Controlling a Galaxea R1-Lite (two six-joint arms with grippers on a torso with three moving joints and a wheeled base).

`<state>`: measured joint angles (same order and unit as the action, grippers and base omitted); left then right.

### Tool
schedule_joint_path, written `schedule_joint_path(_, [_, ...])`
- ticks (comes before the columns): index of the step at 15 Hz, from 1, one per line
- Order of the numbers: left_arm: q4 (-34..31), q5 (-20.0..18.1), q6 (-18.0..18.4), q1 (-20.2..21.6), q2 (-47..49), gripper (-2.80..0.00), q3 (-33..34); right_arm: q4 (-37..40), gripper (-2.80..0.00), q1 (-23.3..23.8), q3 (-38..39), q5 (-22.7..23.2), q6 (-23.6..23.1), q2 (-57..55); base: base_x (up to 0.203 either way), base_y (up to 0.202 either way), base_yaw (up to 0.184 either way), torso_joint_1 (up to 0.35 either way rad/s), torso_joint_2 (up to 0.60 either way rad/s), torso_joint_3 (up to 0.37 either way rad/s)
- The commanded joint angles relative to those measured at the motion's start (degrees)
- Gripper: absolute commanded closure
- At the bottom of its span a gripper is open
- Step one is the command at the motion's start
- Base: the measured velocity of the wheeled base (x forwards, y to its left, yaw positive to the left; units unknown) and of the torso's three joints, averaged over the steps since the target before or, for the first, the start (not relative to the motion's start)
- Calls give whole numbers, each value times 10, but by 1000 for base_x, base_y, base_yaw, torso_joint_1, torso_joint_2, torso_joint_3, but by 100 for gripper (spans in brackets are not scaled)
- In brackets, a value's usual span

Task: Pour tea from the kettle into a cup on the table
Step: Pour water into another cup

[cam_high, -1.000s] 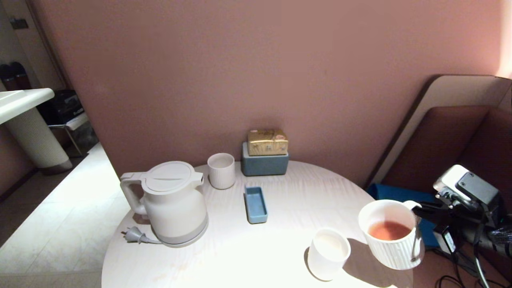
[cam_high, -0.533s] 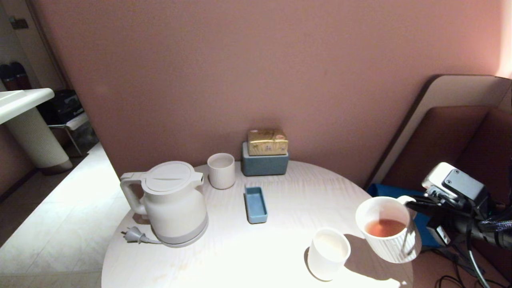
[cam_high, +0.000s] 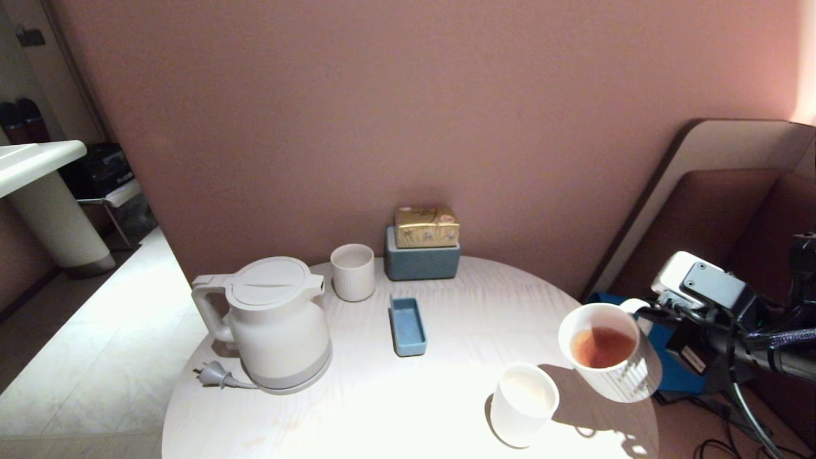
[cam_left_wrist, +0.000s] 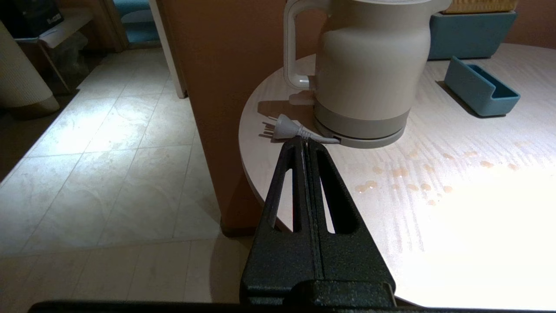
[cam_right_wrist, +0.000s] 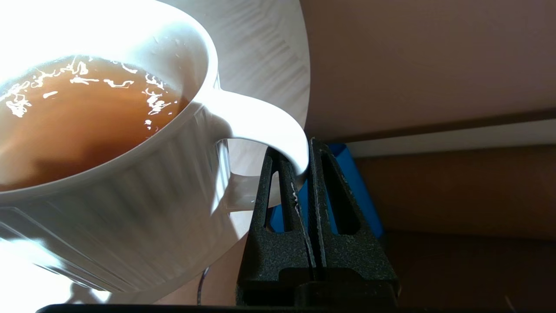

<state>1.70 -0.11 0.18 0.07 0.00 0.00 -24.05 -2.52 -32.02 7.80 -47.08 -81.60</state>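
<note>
The ribbed white cup [cam_high: 609, 376] hangs tilted above the right edge of the round table [cam_high: 472, 319], its mouth leaning toward the table's middle. Reddish-brown tea [cam_high: 602, 346] fills its lower half. My right gripper [cam_high: 641, 311] is shut on the cup's loop handle, and the right wrist view shows that handle [cam_right_wrist: 260, 126] pinched between the fingertips of this gripper [cam_right_wrist: 299, 161]. The cream-white kettle [cam_high: 277, 325] stands upright on its grey base at the table's left, lid closed. My left gripper [cam_left_wrist: 304, 143] is shut and empty, level with the table's edge near the kettle's plug [cam_left_wrist: 284, 127].
A smooth white cup [cam_high: 524, 403] stands just left of and below the held cup. A handleless ribbed cup [cam_high: 352, 271], a blue tray [cam_high: 407, 325] and a blue-grey box [cam_high: 422, 262] topped by a golden box sit at the back. Small tea drops [cam_left_wrist: 408, 182] dot the tabletop.
My right gripper has carried the cup leftward and slightly up over the table's edge, and has tipped it further toward the table's middle. The kettle and the left arm have not moved.
</note>
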Motion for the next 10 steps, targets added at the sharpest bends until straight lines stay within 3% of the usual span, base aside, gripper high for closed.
schedule_joint_path(1, [0,0,0,0,1,0,0,-1,0,-17,-7,-10,-3,-9,0,0,0,0,0,0])
schedule_joint_path(5, [0,0,0,0,1,0,0,-1,0,-52,-8,-42,-6,-13,0,0,0,0,0,0])
schedule_joint_path(10, [0,0,0,0,1,0,0,-3,0,-60,-15,-51,-78,-18,0,0,0,0,0,0])
